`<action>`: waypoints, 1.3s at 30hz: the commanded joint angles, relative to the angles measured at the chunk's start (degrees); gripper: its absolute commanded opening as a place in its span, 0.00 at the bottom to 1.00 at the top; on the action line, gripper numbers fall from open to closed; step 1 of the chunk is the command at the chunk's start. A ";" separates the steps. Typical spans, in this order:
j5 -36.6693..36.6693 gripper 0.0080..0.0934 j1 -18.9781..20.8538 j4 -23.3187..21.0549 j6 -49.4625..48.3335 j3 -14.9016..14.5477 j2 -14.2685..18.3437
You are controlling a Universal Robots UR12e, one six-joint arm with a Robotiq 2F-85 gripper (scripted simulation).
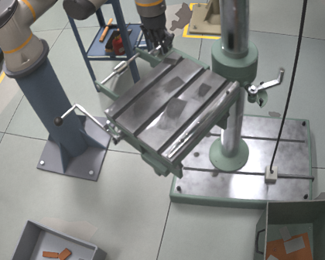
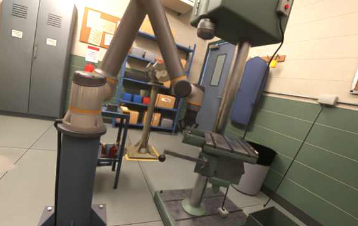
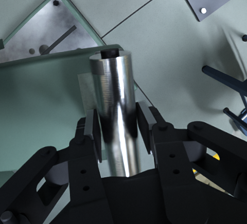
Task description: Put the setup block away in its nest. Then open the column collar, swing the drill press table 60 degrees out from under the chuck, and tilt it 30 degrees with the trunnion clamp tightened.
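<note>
The steel handle peg (image 3: 115, 111) at the table's far corner is partly hidden by my gripper (image 3: 117, 131), whose fingers stand open on either side of it and hold nothing. The drill press table (image 1: 171, 106) is swung out from under the chuck and tilted, its slotted top sloping down toward the front. My gripper (image 1: 159, 41) sits at the table's rear left corner. The column collar (image 1: 233, 62) with its lever (image 1: 265, 85) is on the column to the right. A long clamp handle with a black knob (image 1: 72, 114) sticks out at the table's left. The setup block is not in sight.
The drill press base plate (image 1: 244, 165) lies on the floor under the column, with a power cord plugged into it. My arm's blue pedestal (image 1: 62, 110) stands left of the table. A blue cart (image 1: 113, 41) is behind, a tray (image 1: 55, 246) front left, a bin (image 1: 295, 230) front right.
</note>
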 commanded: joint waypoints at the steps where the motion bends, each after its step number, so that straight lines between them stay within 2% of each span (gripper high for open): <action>1: 0.00 0.35 0.00 0.21 0.00 -0.10 -0.24; 12: 0.00 0.35 0.00 4.43 0.00 -1.01 -3.55; 18: 0.00 0.35 0.00 5.09 0.00 -1.17 -4.04; 19: 0.00 0.53 0.00 5.09 0.00 -1.17 -4.03; 25: 0.00 0.53 0.00 6.51 0.00 -1.55 -5.10; 30: 0.00 0.53 0.01 10.58 0.00 -2.77 -8.02; 39: 0.00 0.53 0.00 21.56 0.00 -6.97 -14.79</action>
